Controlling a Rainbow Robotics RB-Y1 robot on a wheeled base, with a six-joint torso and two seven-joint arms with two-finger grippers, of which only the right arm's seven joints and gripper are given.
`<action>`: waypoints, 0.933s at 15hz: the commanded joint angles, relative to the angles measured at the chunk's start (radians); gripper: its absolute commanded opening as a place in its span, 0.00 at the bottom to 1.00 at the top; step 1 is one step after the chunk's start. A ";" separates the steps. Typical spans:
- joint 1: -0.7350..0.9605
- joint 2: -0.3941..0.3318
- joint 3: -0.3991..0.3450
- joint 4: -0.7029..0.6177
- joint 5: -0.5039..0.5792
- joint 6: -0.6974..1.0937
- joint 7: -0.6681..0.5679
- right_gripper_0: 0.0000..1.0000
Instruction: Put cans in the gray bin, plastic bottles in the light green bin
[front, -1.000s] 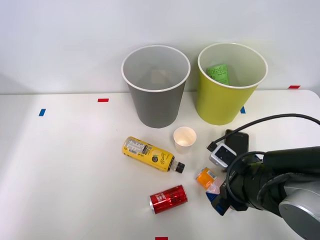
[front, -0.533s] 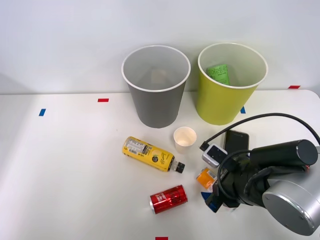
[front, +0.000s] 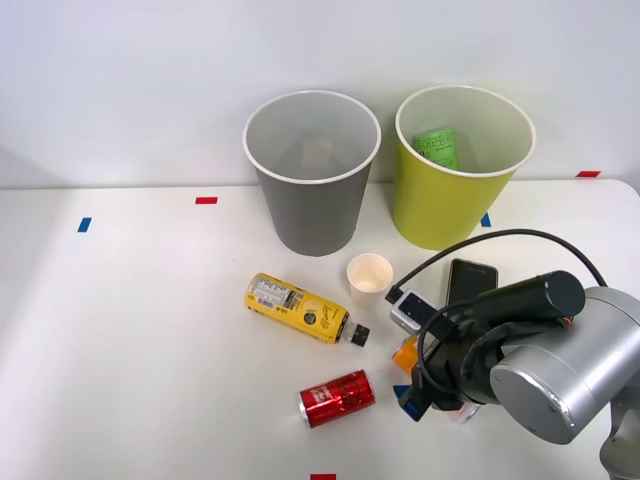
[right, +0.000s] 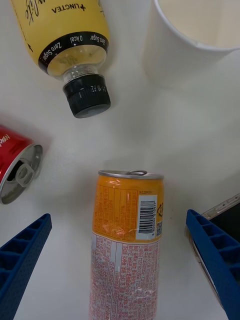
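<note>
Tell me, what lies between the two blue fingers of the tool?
In the right wrist view, the slim orange can lies between the open fingers of the right tool; bare table separates it from each.

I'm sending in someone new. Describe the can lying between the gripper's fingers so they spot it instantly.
Start at the gray bin, then come forward past the white paper cup. The slim can lies there, flanked by the open right gripper. Unlike the red can, it is orange fading to speckled pink.
</note>
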 joint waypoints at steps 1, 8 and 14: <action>-0.014 0.019 0.019 0.059 0.016 -0.038 0.010 0.93; -0.047 0.042 0.028 0.130 0.037 -0.061 0.037 0.93; -0.047 0.035 0.051 0.133 0.068 -0.061 0.048 0.93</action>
